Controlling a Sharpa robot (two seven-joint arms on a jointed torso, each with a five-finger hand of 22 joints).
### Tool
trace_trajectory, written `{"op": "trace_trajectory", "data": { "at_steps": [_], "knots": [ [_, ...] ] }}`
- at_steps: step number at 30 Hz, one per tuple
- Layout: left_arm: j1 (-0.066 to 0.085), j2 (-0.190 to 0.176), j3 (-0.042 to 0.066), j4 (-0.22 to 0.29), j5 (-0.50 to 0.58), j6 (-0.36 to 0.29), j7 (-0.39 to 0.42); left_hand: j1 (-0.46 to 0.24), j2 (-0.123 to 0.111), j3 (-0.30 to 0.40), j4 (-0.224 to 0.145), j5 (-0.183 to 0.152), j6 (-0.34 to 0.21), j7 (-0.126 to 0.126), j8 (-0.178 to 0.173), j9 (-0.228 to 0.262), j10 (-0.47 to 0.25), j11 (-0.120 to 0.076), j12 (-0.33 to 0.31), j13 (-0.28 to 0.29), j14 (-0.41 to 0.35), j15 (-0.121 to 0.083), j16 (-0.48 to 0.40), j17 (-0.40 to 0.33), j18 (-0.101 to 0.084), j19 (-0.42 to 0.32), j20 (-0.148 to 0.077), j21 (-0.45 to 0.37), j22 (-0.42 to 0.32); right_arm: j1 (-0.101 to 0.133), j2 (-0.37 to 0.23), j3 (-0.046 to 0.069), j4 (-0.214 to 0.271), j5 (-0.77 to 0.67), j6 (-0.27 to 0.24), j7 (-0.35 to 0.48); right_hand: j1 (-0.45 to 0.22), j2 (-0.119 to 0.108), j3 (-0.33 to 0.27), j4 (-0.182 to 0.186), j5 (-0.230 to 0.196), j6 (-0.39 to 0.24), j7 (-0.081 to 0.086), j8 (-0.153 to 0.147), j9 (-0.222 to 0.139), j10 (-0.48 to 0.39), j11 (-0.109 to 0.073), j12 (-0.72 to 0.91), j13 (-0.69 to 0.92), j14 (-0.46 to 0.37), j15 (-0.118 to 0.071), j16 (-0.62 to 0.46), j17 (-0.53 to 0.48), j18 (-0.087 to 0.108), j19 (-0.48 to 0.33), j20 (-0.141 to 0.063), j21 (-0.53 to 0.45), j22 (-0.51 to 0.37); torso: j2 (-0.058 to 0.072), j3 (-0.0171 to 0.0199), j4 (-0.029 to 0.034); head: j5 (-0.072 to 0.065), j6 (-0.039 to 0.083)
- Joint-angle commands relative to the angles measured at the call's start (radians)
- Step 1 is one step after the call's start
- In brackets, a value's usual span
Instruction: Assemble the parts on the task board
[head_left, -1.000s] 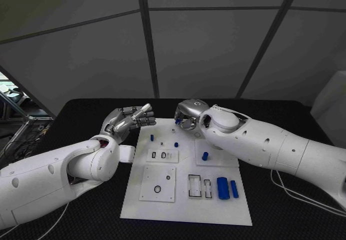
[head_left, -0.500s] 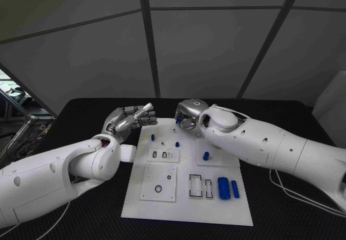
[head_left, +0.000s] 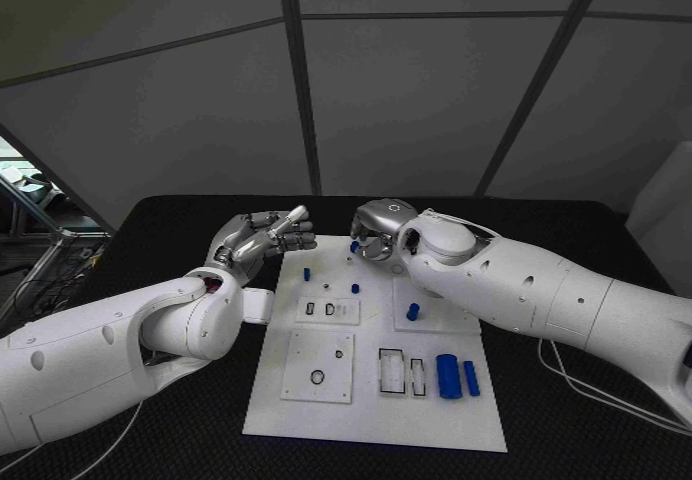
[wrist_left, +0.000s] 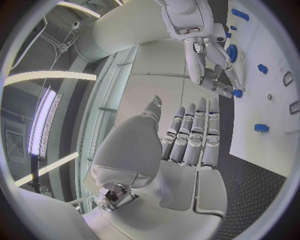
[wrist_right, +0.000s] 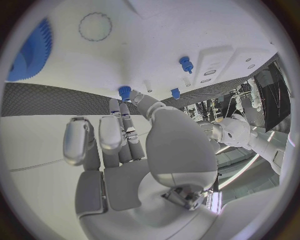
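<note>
Head view showed the right robot hand (head_left: 378, 232) at the far edge of the task board (head_left: 368, 420), pinching a small blue part (wrist_right: 125, 92) at its fingertips, apparently to carry or seat it near the board's far end. The left robot hand (head_left: 264, 238) hung beside the board's far left corner over the table (head_left: 159, 225), fingers loosely curled and holding nothing, probably kept aside to leave room. Other blue parts (head_left: 446, 375) lay or stood across the board, not yet assembled.

One task board (head_left: 372, 415), perhaps seven blue parts (head_left: 446, 376).
</note>
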Motion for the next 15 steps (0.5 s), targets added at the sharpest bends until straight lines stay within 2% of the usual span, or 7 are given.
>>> {"op": "trace_trajectory", "data": {
  "at_steps": [1,6,9,12,15],
  "knots": [
    [0.003,0.001,0.001,0.001,-0.005,0.007,0.004,0.004,0.003,-0.002,-0.006,0.001,0.0,0.006,-0.003,-0.001,-0.004,0.005,0.0,-0.001,-0.003,0.001,-0.005,0.001,-0.007,-0.007,0.001,-0.001,-0.001,0.002,0.002,0.0,-0.001,-0.004,0.028,0.009,-0.001,-0.014,-0.006,0.006,-0.007,-0.014,0.0,-0.005,0.0,-0.015,0.001,-0.005,-0.003,0.01,0.009,-0.006,-0.006,0.001,-0.011,0.001,-0.009,-0.012,0.0,-0.0002,-0.0007,0.001,0.0],
    [0.003,0.001,0.001,0.001,-0.005,0.008,0.003,0.003,0.003,-0.002,-0.006,0.001,-0.001,0.006,-0.003,-0.001,-0.004,0.005,0.0,-0.001,-0.003,0.001,-0.005,0.001,-0.007,-0.007,0.001,-0.001,-0.001,0.002,0.0,0.0,0.0,-0.001,0.023,0.011,-0.001,-0.018,-0.015,0.009,-0.008,-0.03,-0.001,-0.004,0.0,-0.03,0.002,-0.004,-0.006,0.009,0.01,-0.009,-0.013,0.004,-0.022,0.002,-0.016,-0.025,0.001,-0.0002,-0.0013,0.001,0.0],
    [0.003,0.001,0.001,0.001,-0.005,0.009,0.003,0.003,0.002,-0.002,-0.007,0.001,-0.001,0.006,-0.004,-0.001,-0.005,0.005,0.0,-0.001,-0.004,0.002,-0.007,0.001,-0.007,-0.009,0.001,-0.002,-0.002,0.002,-0.011,0.0,0.014,0.0,-0.004,0.009,-0.001,-0.018,-0.019,0.01,-0.007,-0.036,-0.001,-0.004,0.0,-0.035,0.002,-0.003,-0.006,0.009,0.01,-0.01,-0.014,0.005,-0.023,0.002,-0.017,-0.028,0.0,0.0001,-0.001,0.001,0.0],
    [0.003,0.0,0.001,-0.001,-0.005,0.01,0.003,0.003,0.002,-0.002,-0.007,0.001,-0.001,0.006,-0.004,-0.001,-0.005,0.005,0.0,-0.001,-0.004,0.002,-0.007,0.001,-0.007,-0.009,0.001,-0.002,-0.002,0.002,-0.046,0.0,0.054,0.006,-0.045,0.004,-0.001,-0.018,-0.021,0.012,-0.004,-0.039,-0.001,-0.004,0.0,-0.036,0.002,-0.002,-0.006,0.008,0.01,-0.013,-0.021,0.005,-0.024,0.003,-0.018,-0.029,-0.001,0.0016,-0.0029,0.0,0.003],
    [0.003,-0.002,0.001,-0.004,-0.005,0.012,0.003,0.003,0.002,-0.002,-0.007,0.001,-0.001,0.006,-0.004,-0.001,-0.005,0.005,0.0,-0.001,-0.004,0.002,-0.007,0.001,-0.007,-0.01,0.001,-0.002,-0.002,0.002,-0.105,0.001,0.113,0.038,-0.072,-0.001,-0.001,-0.017,-0.024,0.015,0.0,-0.038,0.001,-0.001,0.002,-0.026,0.001,0.006,-0.004,0.006,0.01,-0.017,-0.027,0.005,-0.022,0.003,-0.018,-0.027,-0.002,0.0029,-0.0073,-0.001,0.006]
  ]
}}
